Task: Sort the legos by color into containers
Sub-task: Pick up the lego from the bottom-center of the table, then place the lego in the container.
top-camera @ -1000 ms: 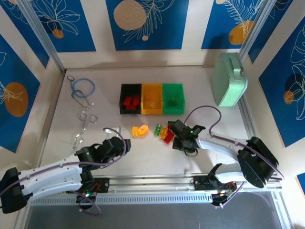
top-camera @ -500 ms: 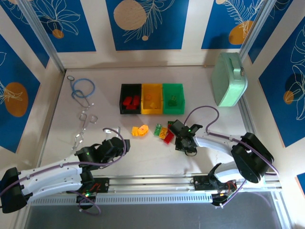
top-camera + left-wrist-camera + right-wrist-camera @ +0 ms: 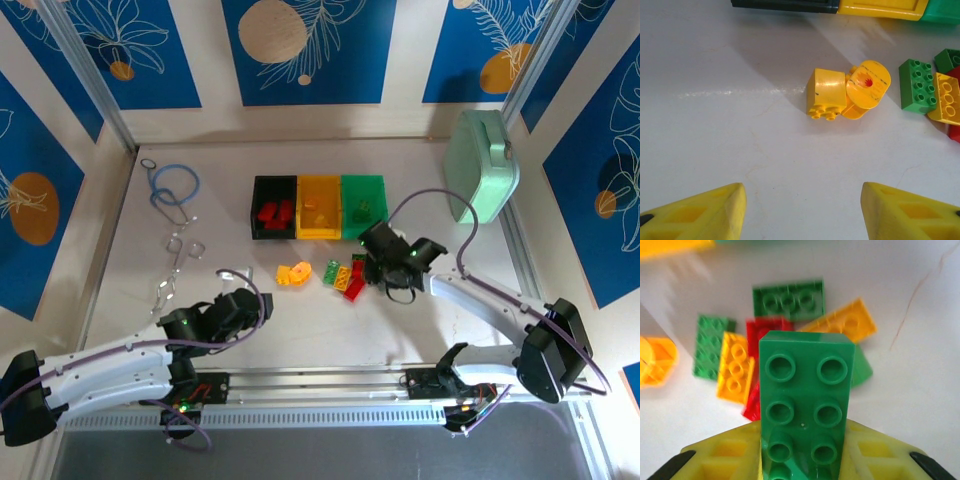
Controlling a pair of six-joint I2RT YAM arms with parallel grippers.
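My right gripper (image 3: 802,440) is shut on a green lego (image 3: 805,390), held above the loose pile, studs facing the camera. Below it lie a green plate (image 3: 788,300), a red brick (image 3: 767,332) and yellow bricks (image 3: 735,367). From above, the right gripper (image 3: 385,262) hovers just right of the pile (image 3: 345,277), in front of the green container (image 3: 363,192). The black container (image 3: 258,208) and yellow container (image 3: 319,232) stand beside it in a row. My left gripper (image 3: 802,200) is open and empty, short of two yellow legos (image 3: 826,92). From above, the left gripper (image 3: 248,290) sits left of them.
A large mint-green case (image 3: 482,165) stands at the back right. A blue looped cord (image 3: 172,188) and metal scissors (image 3: 180,250) lie at the left. The metal rail (image 3: 330,385) runs along the near edge.
The right gripper has closed on the green lego, lifted it off the pile and moved back toward the containers. The left arm has stayed still.
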